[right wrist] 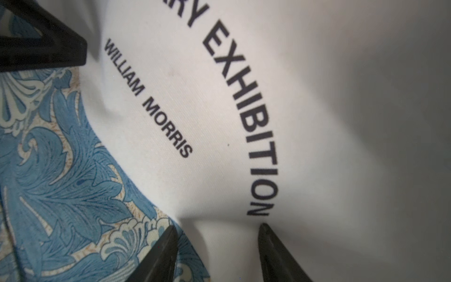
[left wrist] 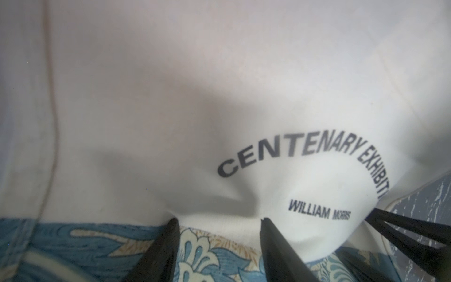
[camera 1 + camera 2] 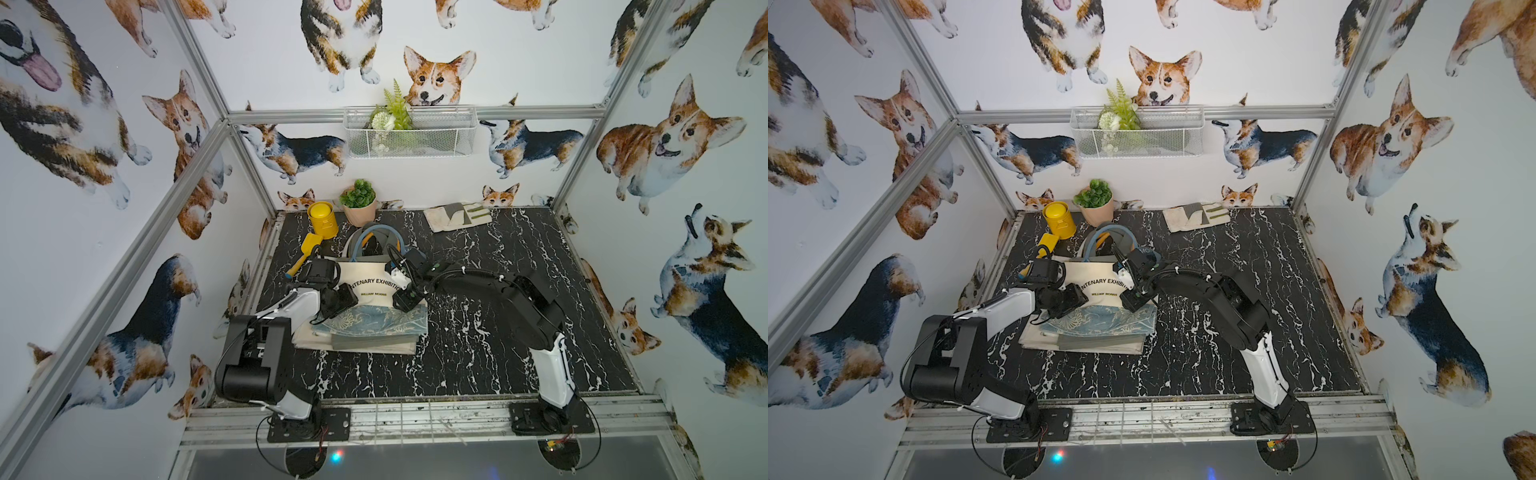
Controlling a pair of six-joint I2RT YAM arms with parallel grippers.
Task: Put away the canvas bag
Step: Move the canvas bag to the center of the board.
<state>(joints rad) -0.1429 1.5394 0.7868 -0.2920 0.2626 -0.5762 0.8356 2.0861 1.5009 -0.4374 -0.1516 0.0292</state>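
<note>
Cream canvas printed with "CENTENARY EXHIBITION" and "WILLIAM MORRIS" is seen folded over a blue floral panel. The bag [image 3: 365,286] is laid flat on the black marbled table [image 3: 457,365], left of its middle, with the grey and blue handles [image 3: 374,239] looped toward the back wall. Both arms are bent down over it. The left pincer [image 2: 219,225] is seen about half open, its jaws set apart across the edge of the cream fold where the floral cloth begins. The canvas is puckered at the tips, yet nothing is pinched between them. The right pincer [image 1: 217,230] is set likewise, roughly half spread, with one tip over the floral print and one over the cream, just beside the last letter of "EXHIBITION"; nothing is clamped. The two pincers are placed near each other along the same edge. Behind the bag a yellow tin [image 3: 321,216] and a potted plant [image 3: 358,204] are stood, and a yellow scoop [image 3: 308,248] is laid beside the tin. A wire basket [image 3: 409,133] with greenery is hung on the back wall
</note>
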